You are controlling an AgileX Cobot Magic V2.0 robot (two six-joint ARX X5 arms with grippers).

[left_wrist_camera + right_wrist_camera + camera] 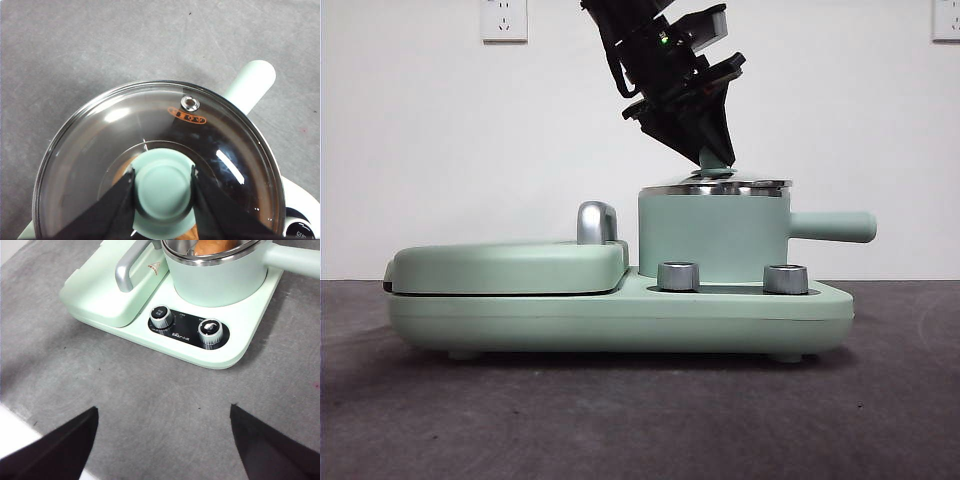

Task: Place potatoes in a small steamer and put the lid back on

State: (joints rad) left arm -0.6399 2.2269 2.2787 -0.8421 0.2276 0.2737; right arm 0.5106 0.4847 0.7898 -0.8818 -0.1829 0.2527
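The mint-green small steamer [715, 240] stands on the right half of the cooker base, its straight handle [835, 227] pointing right. The glass lid [95, 150] with a steel rim lies on the pot's rim [760, 185]. My left gripper [162, 174] comes down from above and is shut on the lid's mint-green knob [162, 192]. In the right wrist view the orange-brown potato [212, 246] shows inside the steamer [220, 282]. My right gripper [163, 410] hangs open over the grey table in front of the cooker, holding nothing.
Left of the pot on the mint-green base [620, 320] lies a flat hinged griddle [510, 265] with a chrome handle [597, 222]. Two steel dials [678, 276] [785, 278] sit on the front of the base. A white wall stands behind.
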